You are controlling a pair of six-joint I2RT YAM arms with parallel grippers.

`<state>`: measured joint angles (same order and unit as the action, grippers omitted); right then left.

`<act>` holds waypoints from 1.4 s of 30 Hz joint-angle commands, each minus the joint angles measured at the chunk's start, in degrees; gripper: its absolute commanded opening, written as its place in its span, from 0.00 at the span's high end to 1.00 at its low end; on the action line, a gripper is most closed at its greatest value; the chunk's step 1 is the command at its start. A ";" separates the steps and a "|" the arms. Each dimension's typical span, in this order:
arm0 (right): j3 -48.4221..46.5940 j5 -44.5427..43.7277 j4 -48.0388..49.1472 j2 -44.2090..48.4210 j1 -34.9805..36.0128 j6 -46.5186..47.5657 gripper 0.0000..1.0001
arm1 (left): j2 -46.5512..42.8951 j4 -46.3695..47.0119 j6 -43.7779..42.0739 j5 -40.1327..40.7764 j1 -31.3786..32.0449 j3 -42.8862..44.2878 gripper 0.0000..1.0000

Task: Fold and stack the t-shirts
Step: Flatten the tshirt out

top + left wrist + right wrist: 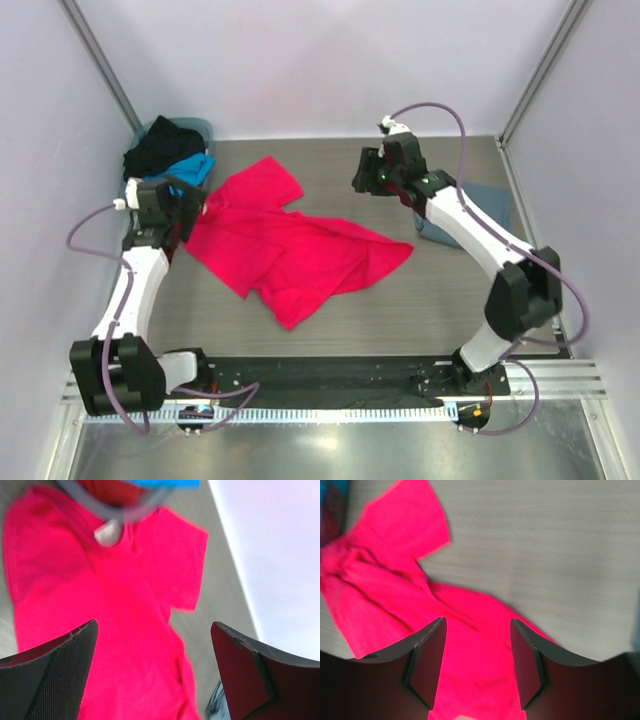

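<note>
Red-pink is what catches the eye: a bright red-pink cloth t-shirt [300, 255] lies rumpled and half spread across the middle of the grey wood-grain table [440, 310], one sleeve pointing toward the back. The left gripper [185, 205] hangs over the shirt's left edge, fingers wide apart with nothing between them. The right gripper [372, 178] hovers raised near the shirt's back right side, jaws parted and empty too. A slate grey-blue t-shirt [492, 205] lies by the right arm. At the back left, a black t-shirt [160, 148] and a bright blue t-shirt [192, 168] are heaped in a pale bin [200, 124].
</note>
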<state>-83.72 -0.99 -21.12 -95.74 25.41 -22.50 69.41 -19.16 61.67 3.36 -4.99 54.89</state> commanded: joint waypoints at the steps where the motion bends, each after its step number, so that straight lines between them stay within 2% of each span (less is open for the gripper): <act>1: 10.21 -8.58 -2.78 6.77 0.26 -1.47 0.42 | -2.69 3.76 -3.57 -6.43 2.70 -7.23 0.05; 5: 22.00 -7.80 0.53 15.46 0.52 -8.34 0.48 | -5.94 8.51 -4.10 -8.89 4.55 -14.70 0.05; 6: 24.46 -8.66 1.52 16.89 0.43 -9.30 0.48 | -7.08 9.91 -4.45 -9.68 6.99 -16.03 0.05; 8: 30.27 -10.77 2.84 20.58 0.52 -11.86 0.48 | -8.06 12.47 -5.06 -9.94 7.98 -18.85 0.05; 13: 36.95 -12.01 3.63 21.74 0.61 -12.04 0.49 | -7.45 17.57 -7.44 -16.51 10.35 -19.13 0.06; 18: 45.12 -13.85 10.92 20.95 0.61 -13.35 0.55 | -6.04 22.94 -4.10 -24.36 10.36 -19.83 0.06; 26: 48.13 -11.67 17.07 17.97 0.61 -14.59 0.49 | -2.45 24.34 -3.66 -26.55 10.36 -20.79 0.05; 35: 45.32 -9.99 18.13 10.33 0.69 -14.76 0.48 | 1.43 26.80 -2.78 -29.28 10.27 -20.62 0.07; 37: 44.62 -10.69 18.22 9.35 0.69 -14.68 0.56 | 1.00 26.72 -2.87 -29.02 10.36 -20.62 0.07; 38: 44.00 -11.39 18.05 8.91 0.69 -14.07 0.65 | 0.91 26.54 -2.96 -28.85 10.27 -20.53 0.07; 39: 42.26 -13.05 17.53 7.86 0.61 -14.06 0.83 | 0.56 26.37 -3.05 -28.58 10.35 -20.62 0.07; 42: 35.95 -16.93 14.54 4.01 0.43 -13.36 0.94 | -0.32 25.84 -3.31 -28.05 10.36 -20.62 0.07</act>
<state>-41.43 -13.30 -5.17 -88.58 25.78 -36.32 70.78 4.67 58.33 -23.68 5.23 34.15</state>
